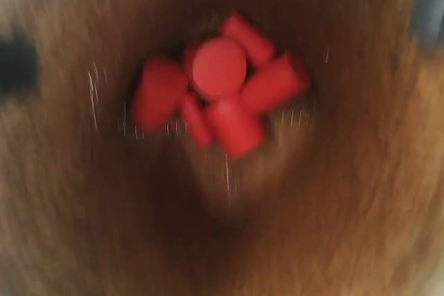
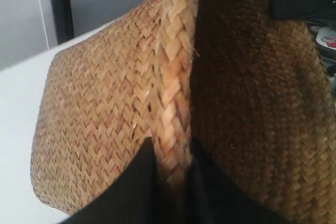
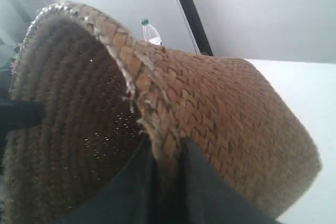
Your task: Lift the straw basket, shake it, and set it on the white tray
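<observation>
Straw basket (image 2: 100,114) gripped at opposite sides. Left end effector (image 2: 173,179) clamps its braided rim, and right end effector (image 3: 167,174) does likewise. White worktop (image 2: 16,129) lies behind. Exterior view is blurred: red pieces (image 1: 218,95) clustered on the basket floor.

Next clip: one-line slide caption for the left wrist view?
Left pincer shut on the braided rim of the straw basket, one finger outside, one inside.
</observation>
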